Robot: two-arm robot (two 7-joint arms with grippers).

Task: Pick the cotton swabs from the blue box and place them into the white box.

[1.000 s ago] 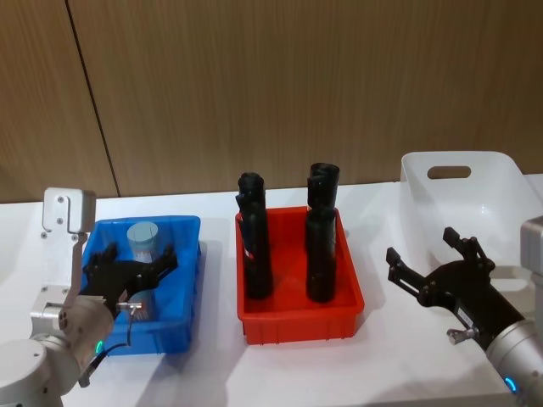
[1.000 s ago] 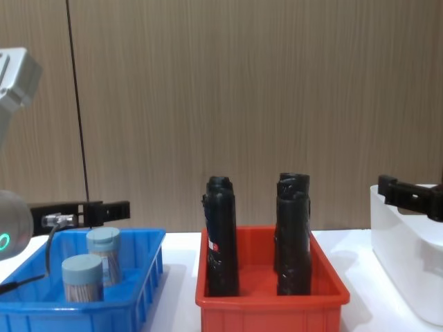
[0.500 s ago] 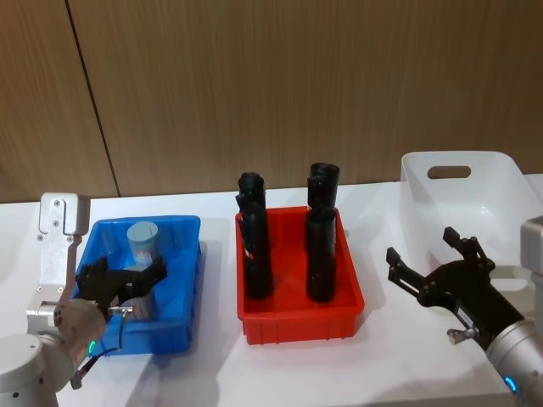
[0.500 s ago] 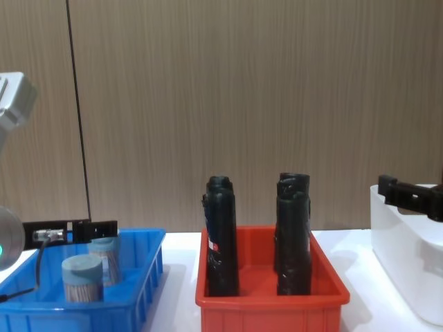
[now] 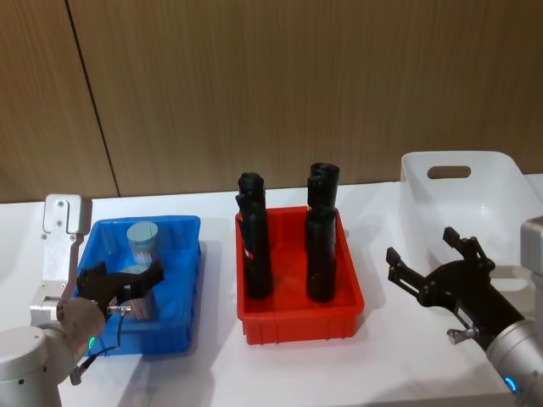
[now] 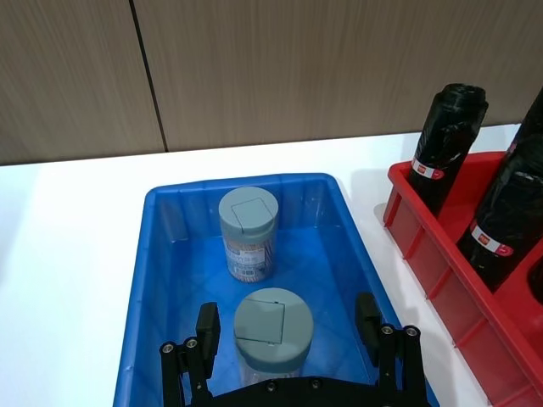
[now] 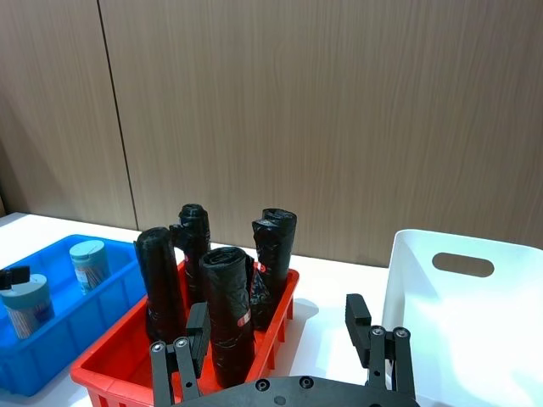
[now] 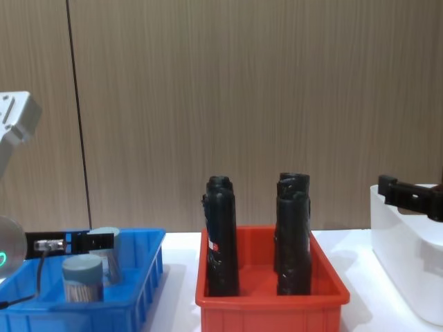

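Left gripper (image 6: 287, 326): fingers apart, one cotton swabs jar (image 6: 272, 319) between them, inside blue box (image 6: 159, 254).
Right gripper (image 5: 422, 253): fingers apart, idle, white box (image 5: 496, 180) just beyond.

two cotton swab jars (image 6: 249, 233) (image 6: 272, 326), four black cylinders (image 7: 161, 271) (image 7: 193, 231) (image 7: 227, 297) (image 7: 273, 246), three bins (image 5: 161, 339) (image 5: 297, 329) (image 5: 501, 182)

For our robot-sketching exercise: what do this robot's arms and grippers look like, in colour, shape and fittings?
The left gripper and right gripper are black, with jointed, bolted fingers. The left arm and right arm are rounded silver-grey shells, each with a small glowing light. A thin black cable runs by the left wrist, near a pale grey bracket with screw holes.
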